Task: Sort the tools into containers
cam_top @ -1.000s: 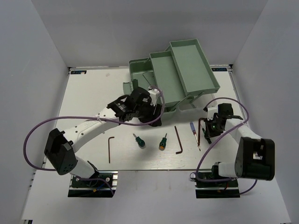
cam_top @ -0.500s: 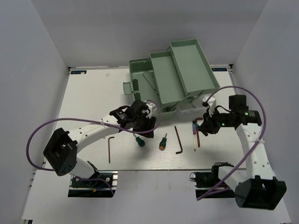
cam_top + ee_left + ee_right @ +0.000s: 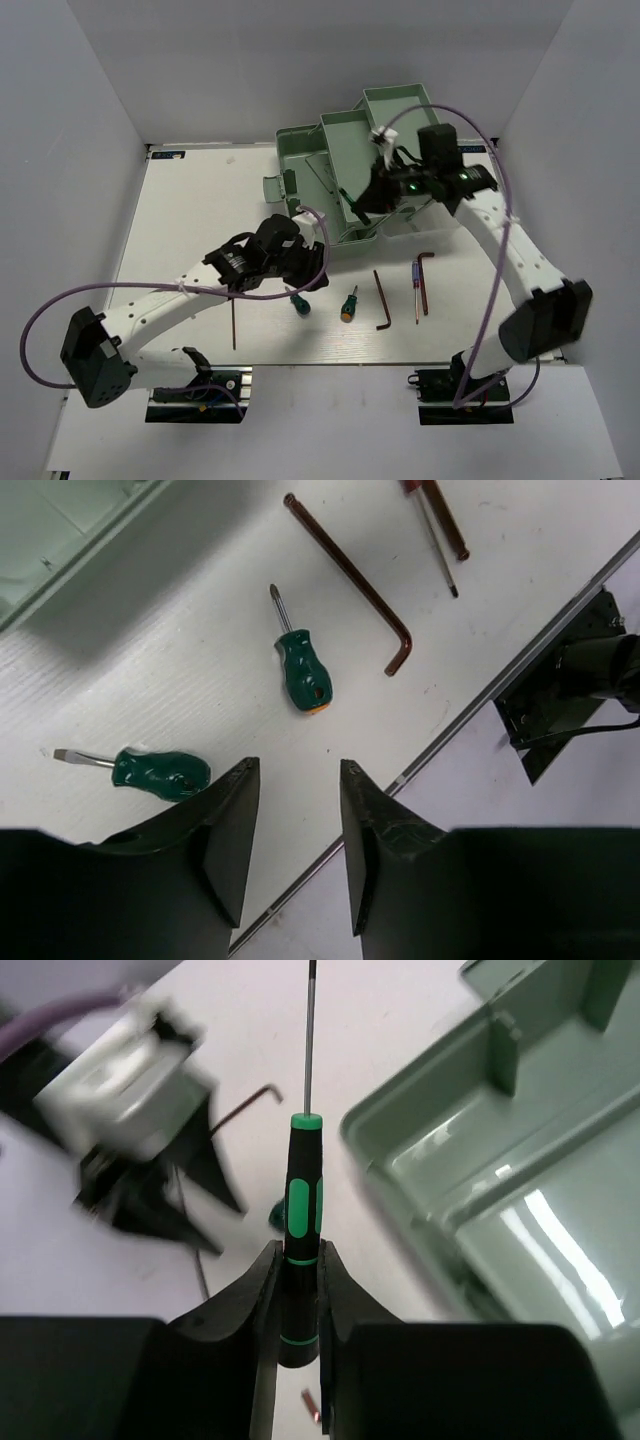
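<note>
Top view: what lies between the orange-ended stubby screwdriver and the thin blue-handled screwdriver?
One dark L-shaped hex key lies there, apart from both; the top view shows it.

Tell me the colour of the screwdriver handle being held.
The screwdriver handle is black with green accents; right wrist view.

Right gripper (image 3: 298, 1260) is pinching the thin dark green screwdriver (image 3: 303, 1185), shaft pointing straight away, with the pale green tray (image 3: 400, 1150) just beside it.
</note>
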Motion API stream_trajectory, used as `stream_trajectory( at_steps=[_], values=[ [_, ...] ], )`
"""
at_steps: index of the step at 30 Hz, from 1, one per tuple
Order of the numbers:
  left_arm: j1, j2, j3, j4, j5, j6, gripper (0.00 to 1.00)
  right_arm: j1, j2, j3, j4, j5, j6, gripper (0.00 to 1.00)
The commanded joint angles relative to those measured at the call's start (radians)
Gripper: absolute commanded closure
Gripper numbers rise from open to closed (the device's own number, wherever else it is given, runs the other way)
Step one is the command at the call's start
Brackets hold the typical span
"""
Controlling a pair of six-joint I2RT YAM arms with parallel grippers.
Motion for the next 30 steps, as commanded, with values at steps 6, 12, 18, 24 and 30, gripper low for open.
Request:
stream_trajectory(
  at_steps=[6,12,18,24,30],
  values=[
    [-0.006,-0.085,0.018,-0.002,-0.061,-0.021,0.68,0.174,0.393,0.394,0.146,0.441,0.354,1.00],
    [-0.026,-0.006,0.081,0.034,-0.038,-0.021,0.52,0.194,0.523,0.520,0.069,0.515,0.286,0.63],
    [-0.055,0.093,0.153,0.077,-0.008,0.007,0.41,0.177,0.429,0.540,0.055,0.480,0.254,0.49],
    [-0.089,0.273,0.265,0.151,0.073,0.054,0.72,0.120,0.161,0.369,-0.048,0.748,0.167,0.97],
    [-0.182,0.600,0.631,0.021,0.032,0.081,0.73,-0.040,-0.121,-0.021,-0.163,1.035,0.113,1.00]
  ],
)
